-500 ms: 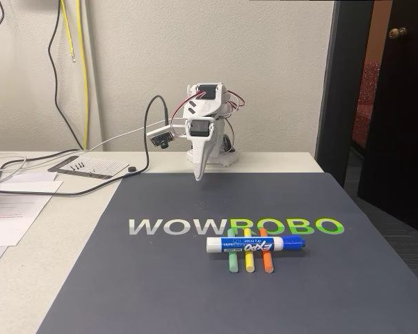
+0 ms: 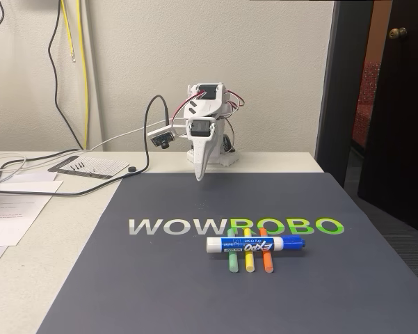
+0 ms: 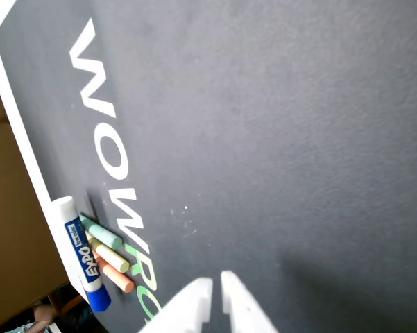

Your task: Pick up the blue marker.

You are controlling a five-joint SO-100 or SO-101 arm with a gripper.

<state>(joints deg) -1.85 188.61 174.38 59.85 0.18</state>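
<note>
The blue marker (image 2: 256,243) is a thick white-barrelled pen with a blue printed label reading EXPO and a blue cap at its right end in the fixed view. It lies flat and crosswise on the dark mat (image 2: 160,278), just below the letters ROBO, resting across three thin sticks: a green stick (image 2: 232,262), a yellow stick (image 2: 249,261) and an orange stick (image 2: 266,261), which poke out side by side from under its barrel toward the camera. In the wrist view the marker (image 3: 80,251) sits at the lower left edge, cap pointing down, with the three sticks fanned beside it.

The white arm (image 2: 205,118) stands at the far end of the surface, folded up on its base, with the jaws (image 2: 199,174) slanting down and toward the camera above the mat's back edge, well apart from the marker. In the wrist view the two white tips (image 3: 217,284) show only a narrow slit between them, so the jaws are clenched on nothing.

The mat is a smooth, matte charcoal sheet printed with WOWROBO in white and green. It lies on a pale surface (image 2: 28,278) beside loose papers (image 2: 14,209) and black cables (image 2: 69,174). The arm's parts look like hard white plastic.
</note>
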